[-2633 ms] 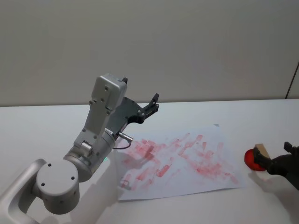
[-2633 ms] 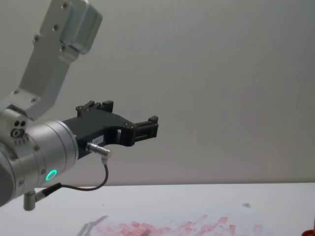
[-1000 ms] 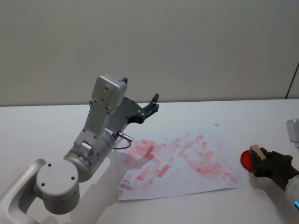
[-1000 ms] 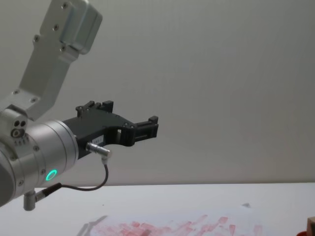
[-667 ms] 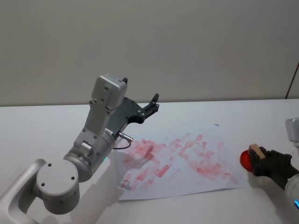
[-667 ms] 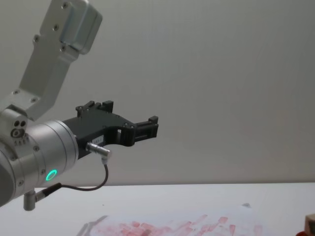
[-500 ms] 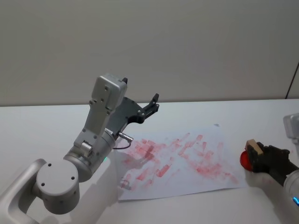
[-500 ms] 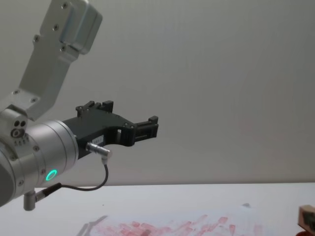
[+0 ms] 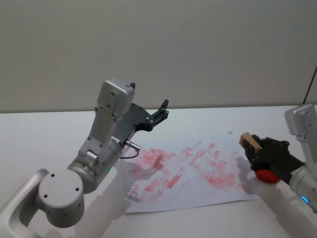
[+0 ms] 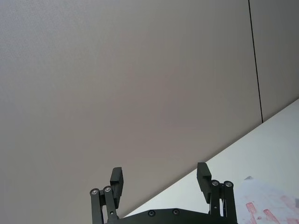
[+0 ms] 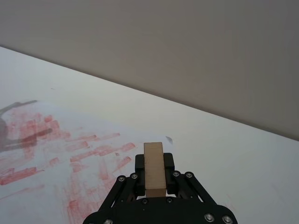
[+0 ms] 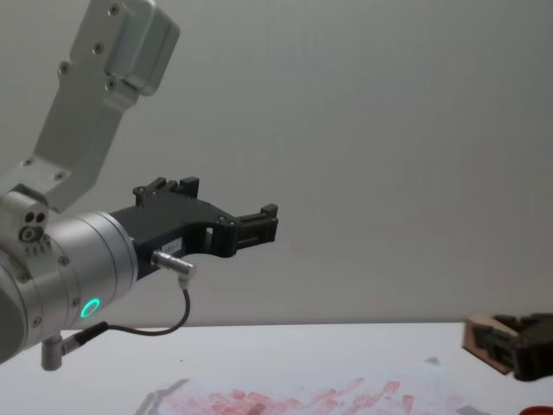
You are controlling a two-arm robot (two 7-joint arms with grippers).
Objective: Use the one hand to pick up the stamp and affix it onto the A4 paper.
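Right claw (image 9: 254, 150) left red pad (image 9: 267, 176), pinching stamp (image 9: 250, 142) over A4 paper (image 9: 188, 173)'s right edge; tilt risks partial print. Left claw (image 10: 161, 179) parked, spread.

stamp (image 9: 249, 141) in right hand (image 9: 254, 150), above A4 paper (image 9: 190, 176)

Red object (image 9: 268, 177) half behind end effector (image 9: 251, 147)

There is one wooden stamp (image 9: 250, 142), a single light-brown block. One A4 paper (image 9: 188, 173) lies on the one white tabletop (image 9: 49, 134). It bears many red-pink rectangular prints, too smeared and overlapping to count. One small red object (image 9: 267, 176) sits toward the tabletop's right edge. There are two black grippers, the left gripper (image 9: 163, 108) and the right gripper (image 11: 154, 162), each with two jaws.
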